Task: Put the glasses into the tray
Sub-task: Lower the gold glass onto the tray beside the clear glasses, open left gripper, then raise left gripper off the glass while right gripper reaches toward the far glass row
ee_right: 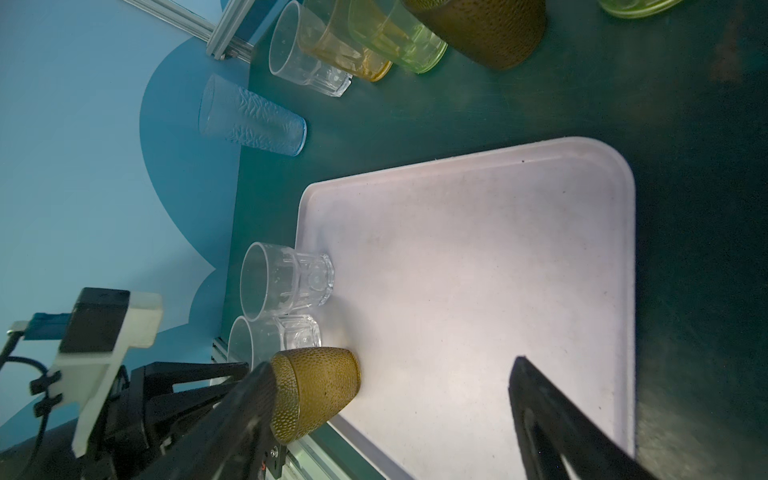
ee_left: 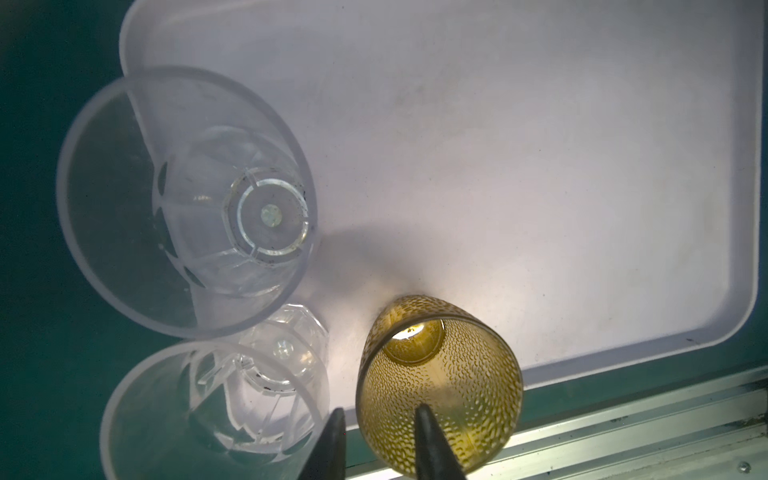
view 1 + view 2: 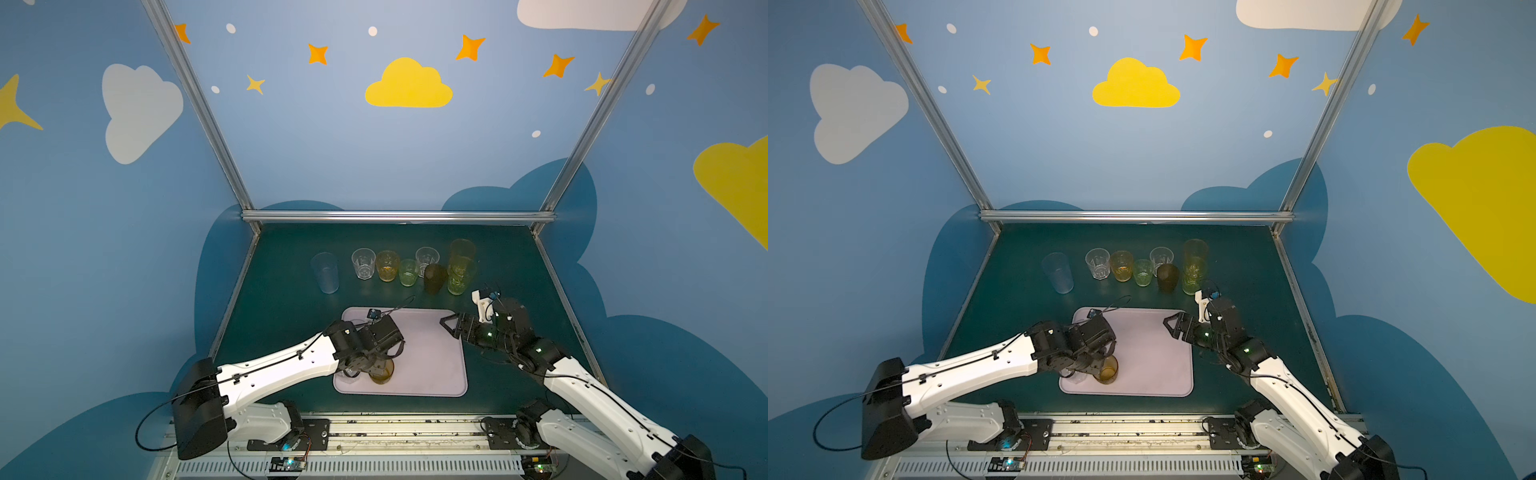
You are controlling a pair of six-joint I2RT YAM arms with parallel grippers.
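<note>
Total see-through tumblers: eleven

Four short clear faceted tumblers [image 2: 187, 199]: two just beside the fingers [image 2: 432, 444] of the left gripper [image 2: 379, 409], two [image 3: 363, 264] [image 3: 427, 257] well apart from them

Two brown-amber dimpled tumblers [image 2: 438, 374]: one with its wall between those fingers, one [image 3: 435, 279] well apart

One short orange tumbler [image 3: 387, 266]

One short green tumbler [image 3: 408, 272]

Three tall units: one pale blue tumbler [image 3: 326, 272], one yellow-green tumbler [image 3: 459, 282], one tall orange tumbler [image 3: 462, 251]

One pale lilac-pink rectangular tray [image 3: 432, 361]

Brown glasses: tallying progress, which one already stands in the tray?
The lighter amber glass, at the tray's near-left corner; the darker brown glass stands in the back row.
</note>
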